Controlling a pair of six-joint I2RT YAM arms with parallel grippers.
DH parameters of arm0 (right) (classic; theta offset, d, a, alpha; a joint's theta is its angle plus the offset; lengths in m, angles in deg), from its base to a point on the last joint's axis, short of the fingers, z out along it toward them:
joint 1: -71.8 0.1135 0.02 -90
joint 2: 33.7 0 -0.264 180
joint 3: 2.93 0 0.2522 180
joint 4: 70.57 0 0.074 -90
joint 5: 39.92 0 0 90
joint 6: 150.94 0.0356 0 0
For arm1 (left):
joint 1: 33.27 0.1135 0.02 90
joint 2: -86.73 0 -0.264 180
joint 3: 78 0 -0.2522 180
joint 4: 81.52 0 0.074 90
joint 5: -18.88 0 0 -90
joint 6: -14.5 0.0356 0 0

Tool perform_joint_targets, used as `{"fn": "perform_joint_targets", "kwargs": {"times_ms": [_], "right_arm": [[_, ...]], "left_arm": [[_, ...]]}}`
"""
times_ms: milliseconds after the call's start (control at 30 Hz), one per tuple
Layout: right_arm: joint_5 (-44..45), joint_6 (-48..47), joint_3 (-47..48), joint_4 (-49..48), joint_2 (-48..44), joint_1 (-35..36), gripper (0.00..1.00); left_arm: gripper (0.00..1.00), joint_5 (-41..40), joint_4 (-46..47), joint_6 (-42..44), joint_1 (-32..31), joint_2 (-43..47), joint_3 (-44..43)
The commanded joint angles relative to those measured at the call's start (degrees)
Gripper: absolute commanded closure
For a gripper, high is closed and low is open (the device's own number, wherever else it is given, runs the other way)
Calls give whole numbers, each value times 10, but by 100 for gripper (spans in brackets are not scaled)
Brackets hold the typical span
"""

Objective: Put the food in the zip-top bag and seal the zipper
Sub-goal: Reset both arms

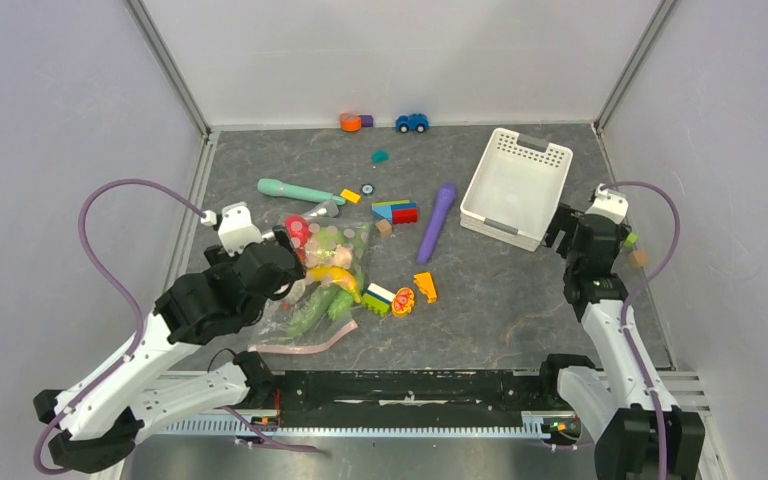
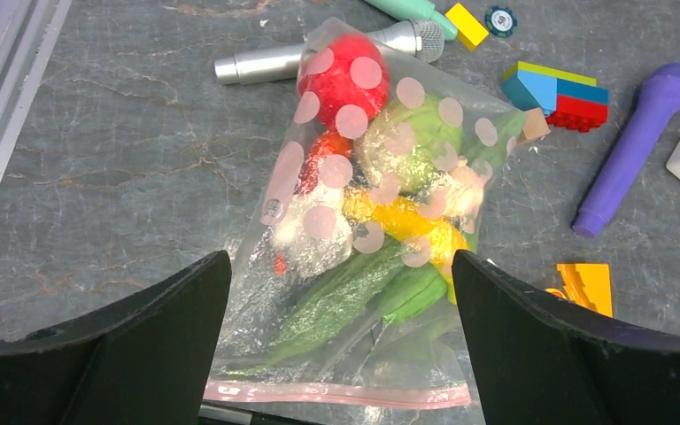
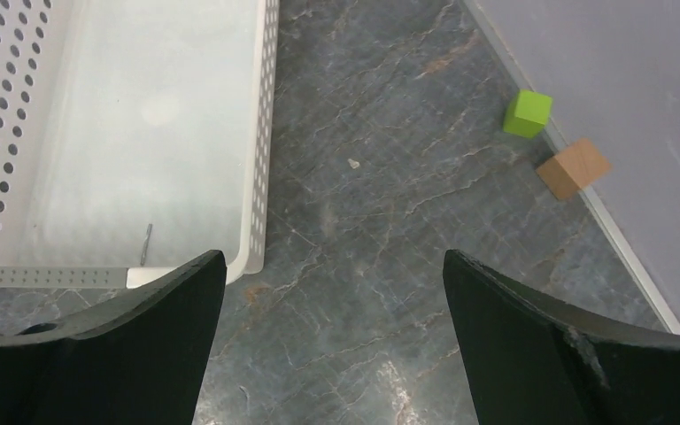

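The zip-top bag (image 1: 325, 280) lies flat on the table at left of centre, and my left gripper (image 1: 295, 262) hovers over it. In the left wrist view the bag (image 2: 257, 292) holds the food: a red tomato (image 2: 341, 80), the green cabbage (image 2: 412, 146), the yellow banana (image 2: 407, 221) and the green cucumber (image 2: 345, 297). The zipper (image 2: 336, 394) runs along the bag's near edge; I cannot tell whether it is pressed shut. My left gripper (image 2: 341, 261) is open and empty, its fingers on either side of the bag's lower half. My right gripper (image 1: 575, 235) is open and empty at the right.
The white slotted basket (image 1: 516, 185) stands next to my right gripper (image 3: 335, 257). A green cube (image 3: 528, 112) and a wooden cube (image 3: 572, 167) lie by the right wall. A purple stick (image 1: 436, 222), a teal stick (image 1: 295, 190), building blocks (image 1: 396, 211) and a silver stick (image 2: 266, 64) lie around the bag.
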Motion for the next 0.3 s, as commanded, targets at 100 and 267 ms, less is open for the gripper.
{"fn": "perform_joint_targets", "kwargs": {"times_ms": [100, 267], "right_arm": [[69, -2, -17, -20, -63, 0, 2], [65, -6, -41, -52, -99, 0, 2]], "left_arm": [[0, -40, -1, -40, 15, 8, 11], [0, -42, -1, -33, 17, 17, 8]]}}
